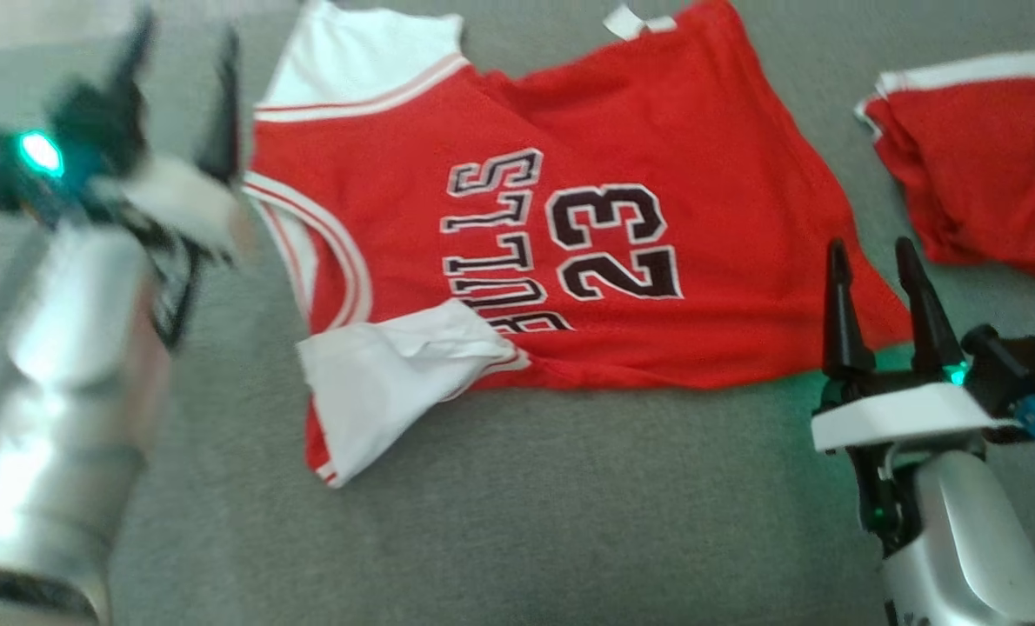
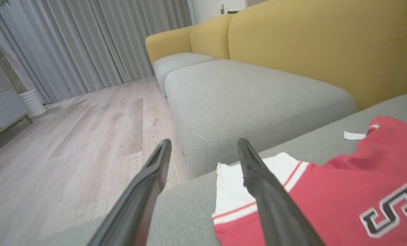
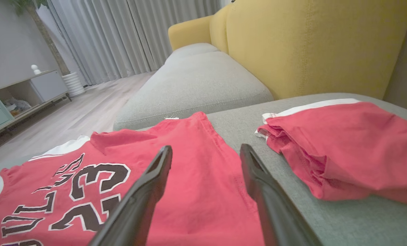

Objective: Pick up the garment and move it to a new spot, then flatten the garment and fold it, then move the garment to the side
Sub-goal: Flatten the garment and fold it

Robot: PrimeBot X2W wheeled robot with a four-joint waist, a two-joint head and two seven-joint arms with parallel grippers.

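Your jersey (image 1: 570, 243) lies spread on the grey sofa cushion (image 1: 570, 539), mostly flat, number side up. It isn't ready to fold. At its 7 o'clock corner a white flap (image 1: 396, 365) is doubled over the lettering, and if you fold now you'll likely lock that crease in.

Your left gripper (image 1: 183, 52) sits at the jersey's 10 o'clock, blurred in the head view. Its fingers stand apart and hold nothing, which the left wrist view confirms (image 2: 203, 145). That view puts the white shoulder panel just beside the cushion's edge, with the floor (image 2: 70, 136) beyond. Drag the cloth toward 11 o'clock while smoothing and that end may slide off.

Your right gripper (image 1: 870, 252) is at 4 o'clock, jaws wide and empty, tips just over the hem corner. A second red garment (image 1: 978, 165) sits near it at 2 o'clock, apart from the jersey. A sweep to the right could snag it or push the jersey onto it. Pinching one layer only would bunch the fabric rather than flatten it.
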